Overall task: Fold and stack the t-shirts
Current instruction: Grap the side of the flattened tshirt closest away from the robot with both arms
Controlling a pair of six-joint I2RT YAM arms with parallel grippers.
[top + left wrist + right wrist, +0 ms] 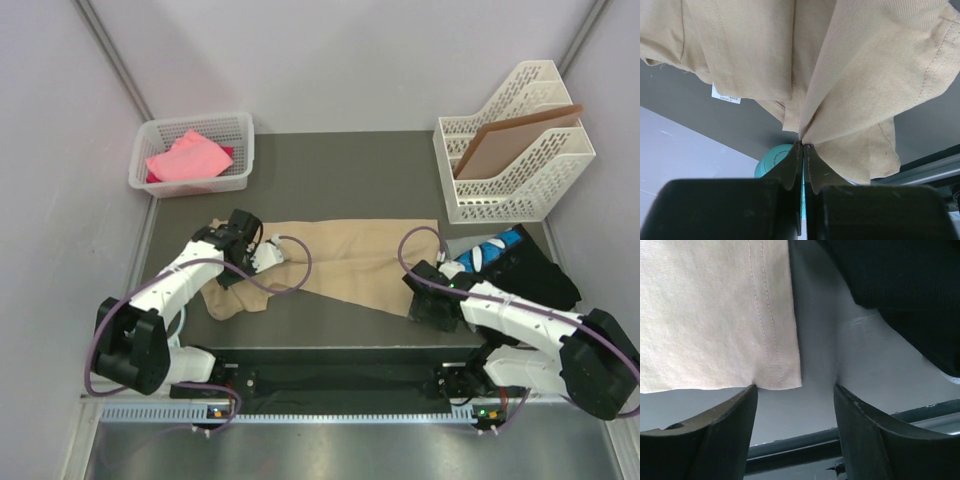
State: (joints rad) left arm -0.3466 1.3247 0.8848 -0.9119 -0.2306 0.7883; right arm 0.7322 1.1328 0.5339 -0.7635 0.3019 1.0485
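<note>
A large tan t-shirt [350, 260] lies spread across the middle of the table. My left gripper [262, 258] is at its left end, shut on a fold of the cloth. In the left wrist view the tan t-shirt [865, 75] hangs from the shut left gripper [803, 145], and its white neck label [726, 95] shows. My right gripper [415, 300] stands open at the shirt's near right corner. The hemmed corner of the tan t-shirt [705, 315] touches the left fingertip of the right gripper [795, 390] and reaches in between the fingers. Black [540, 270] and blue [490, 252] t-shirts lie at the right.
A pink t-shirt [188, 155] sits in a white basket [140, 180] at the back left. A white file rack [520, 190] at the back right holds a brown board [510, 140]. A teal round object [772, 160] shows below the left fingers. The black t-shirt [910, 290] lies close to the right gripper.
</note>
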